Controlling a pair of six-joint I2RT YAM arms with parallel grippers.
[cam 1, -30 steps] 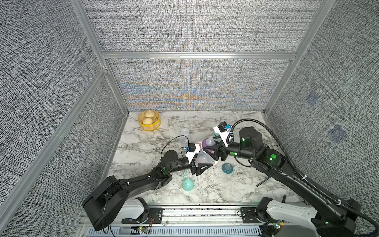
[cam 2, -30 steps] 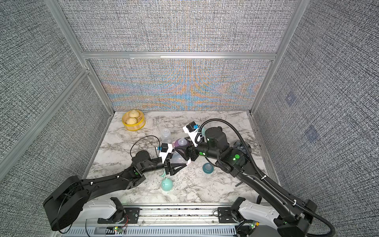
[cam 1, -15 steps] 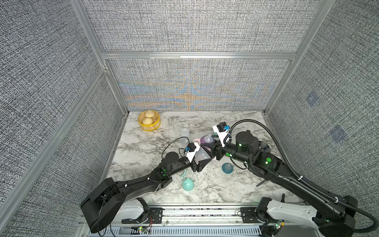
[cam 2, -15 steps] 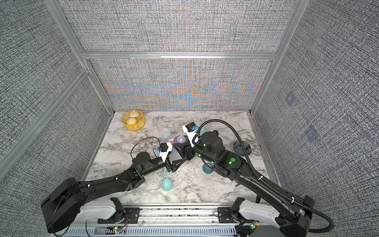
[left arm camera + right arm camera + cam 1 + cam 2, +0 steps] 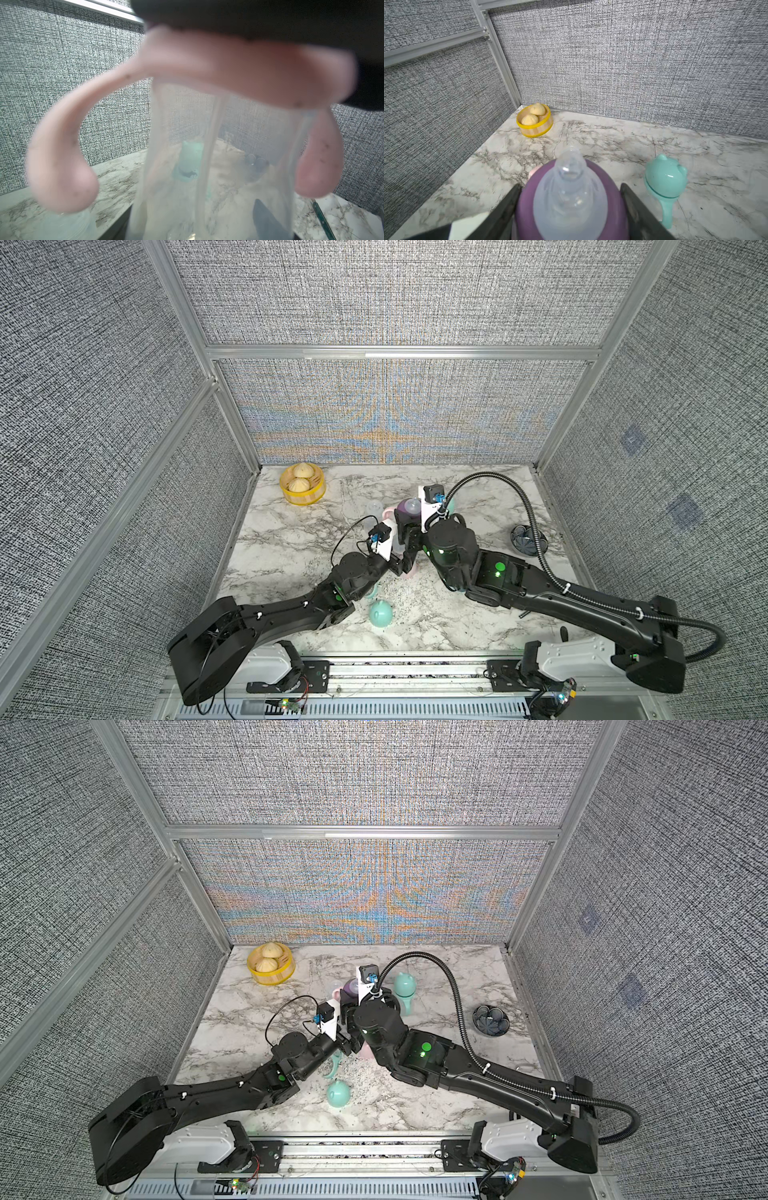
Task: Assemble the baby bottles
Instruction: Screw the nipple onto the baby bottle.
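Note:
My left gripper (image 5: 401, 560) (image 5: 195, 224) is shut on the lower body of a clear baby bottle (image 5: 228, 166), which stands upright and wears a pink handle ring (image 5: 228, 68) (image 5: 387, 513). The right gripper (image 5: 409, 524) (image 5: 570, 187) is shut on a purple nipple collar (image 5: 525, 207) (image 5: 348, 988) with a clear nipple (image 5: 571, 182). It holds the collar right at the bottle's mouth, against the pink ring. How far the collar sits on the neck is hidden. Another bottle (image 5: 405, 990) (image 5: 664, 178), with a mint eared cap and mint handles, stands behind to the right.
A loose mint dome cap (image 5: 380, 612) lies near the front. A mint handle ring (image 5: 330, 1071) pokes out under the left arm. A clear part (image 5: 374, 508) stands beside the grippers. The yellow steamer basket (image 5: 302, 484) sits back left, and the dark bowl (image 5: 491, 1020) far right.
The right arm swung left and turned, keeping the purple collar over the bottle's mouth. The left gripper carried the bottle a little back with it. The right jaws narrowed slightly.

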